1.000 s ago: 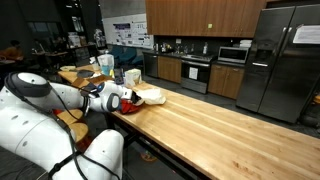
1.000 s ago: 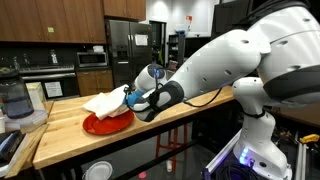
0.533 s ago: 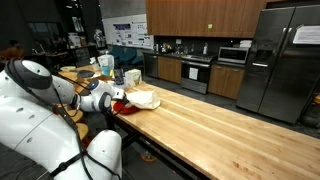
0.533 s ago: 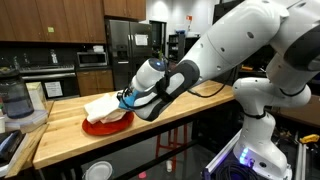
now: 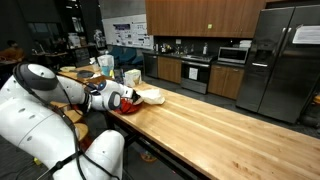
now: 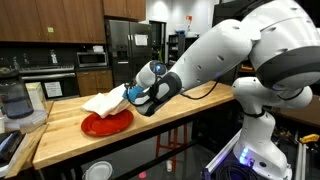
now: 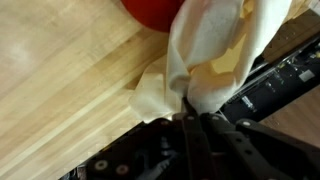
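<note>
Kitchen cabinets and a steel refrigerator stand behind a long wooden counter. Near the counter's end, the gripper has its fingers pressed together on the edge of a white cloth. The cloth is over a red plate. It seems raised from the plate, but I cannot tell if its lower fold touches it.

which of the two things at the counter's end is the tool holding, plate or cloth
The cream cloth: the shut tool pinches it, while the red plate lies flat on the counter beneath.
</note>
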Controlling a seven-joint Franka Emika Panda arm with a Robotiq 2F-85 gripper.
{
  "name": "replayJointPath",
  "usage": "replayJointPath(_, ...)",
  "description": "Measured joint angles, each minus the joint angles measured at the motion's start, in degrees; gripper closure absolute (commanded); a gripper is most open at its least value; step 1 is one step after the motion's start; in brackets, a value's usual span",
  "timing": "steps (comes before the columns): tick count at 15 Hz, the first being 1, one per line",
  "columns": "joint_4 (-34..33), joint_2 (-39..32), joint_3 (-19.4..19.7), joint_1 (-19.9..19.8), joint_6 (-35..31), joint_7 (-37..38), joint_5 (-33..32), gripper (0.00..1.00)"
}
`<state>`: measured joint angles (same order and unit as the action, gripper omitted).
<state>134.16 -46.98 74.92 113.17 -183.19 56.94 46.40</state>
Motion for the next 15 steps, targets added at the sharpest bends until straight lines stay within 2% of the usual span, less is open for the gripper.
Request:
replayJointPath(4,-0.24,-6.16,0.13,-0.58,1.43,1.52,-0.07,0.99)
replayJointPath(11,-0.32,-0.80,-1.66,3.62,1.87,-0.43,-2.07,0.99)
replayJointPath(15,-0.80,-1.73,-1.44,2.57,0.49,-0.03,-2.05,0.99)
